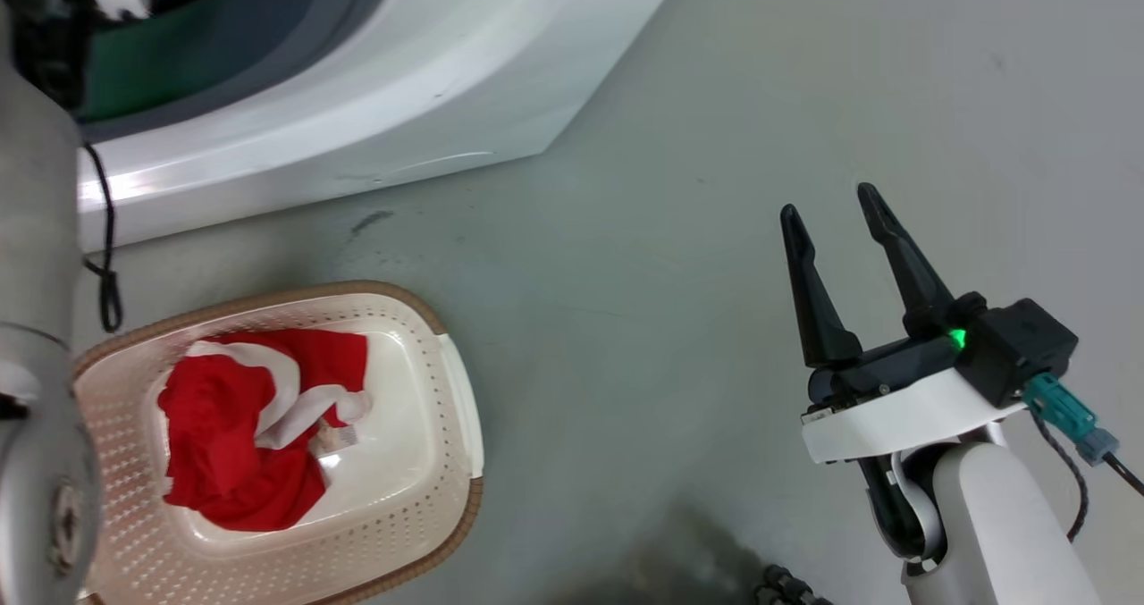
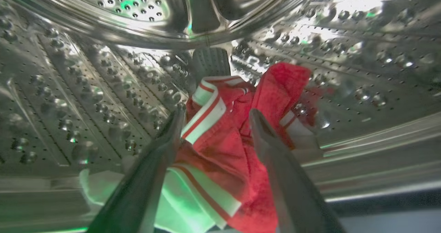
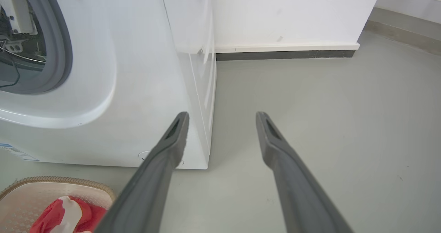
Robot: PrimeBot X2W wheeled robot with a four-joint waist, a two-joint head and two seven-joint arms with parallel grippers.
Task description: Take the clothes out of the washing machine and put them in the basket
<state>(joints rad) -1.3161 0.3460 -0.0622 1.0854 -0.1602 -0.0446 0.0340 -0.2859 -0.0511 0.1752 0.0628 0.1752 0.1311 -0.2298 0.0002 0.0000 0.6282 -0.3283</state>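
Two grippers gape open: left gripper (image 2: 217, 113) straddles a red garment (image 2: 220, 147) inside the steel drum (image 2: 86, 98), seemingly not pinching it; right gripper (image 1: 827, 201) hangs empty over the floor (image 1: 670, 230).

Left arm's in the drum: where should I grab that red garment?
Probably best to grip the raised, bunched fold of the red garment, coming straight ahead along the open left gripper: that fold stands up off the drum wall, right between its fingers.
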